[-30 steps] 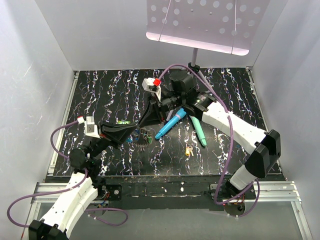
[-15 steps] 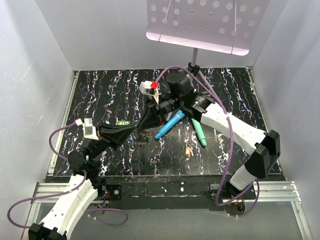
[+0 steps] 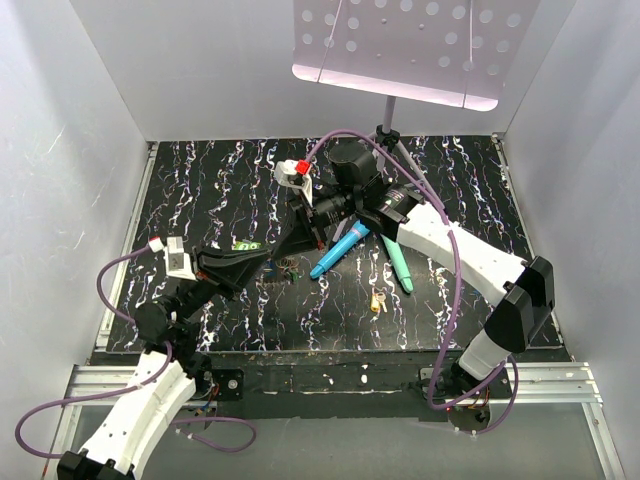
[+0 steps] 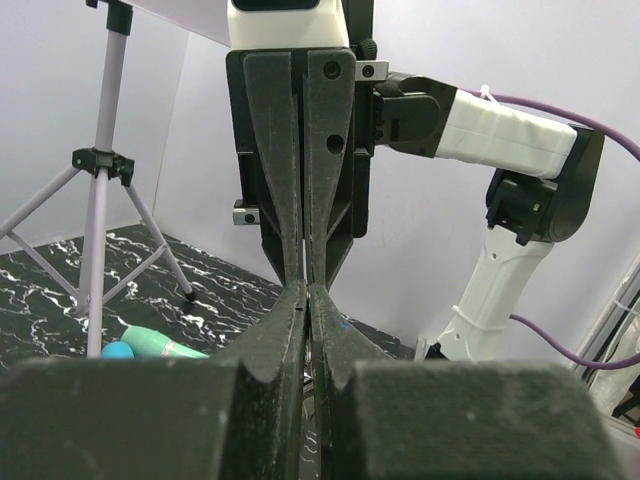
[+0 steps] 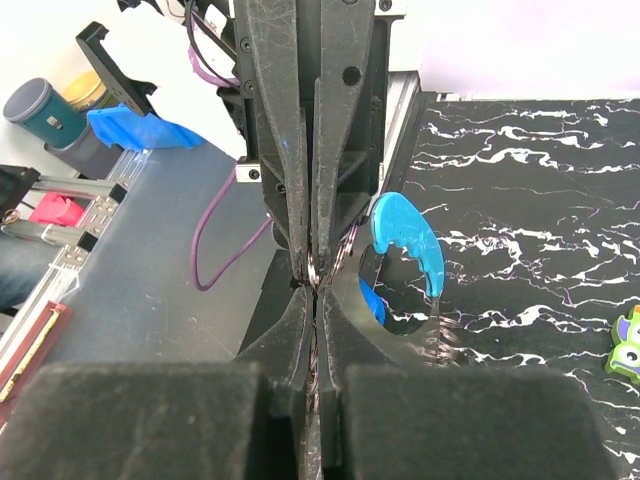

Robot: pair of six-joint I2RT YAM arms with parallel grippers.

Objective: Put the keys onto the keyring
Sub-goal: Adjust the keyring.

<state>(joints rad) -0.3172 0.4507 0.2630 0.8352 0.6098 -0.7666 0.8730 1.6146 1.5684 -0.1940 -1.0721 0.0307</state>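
Both grippers meet tip to tip — left gripper [image 4: 305,292] and right gripper [image 5: 315,297] each pinched shut on the keyring [image 5: 405,245], which I see slung between them — and the loose yellow key [image 3: 378,300] lies at 4 o'clock from there, nearer my right arm.

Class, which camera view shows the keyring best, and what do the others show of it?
The right wrist view: the keyring shows its blue curved section and grey chain-like part close up. In the top external view it is only a small, mostly hidden glimpse. The left wrist view shows nothing clear of it.
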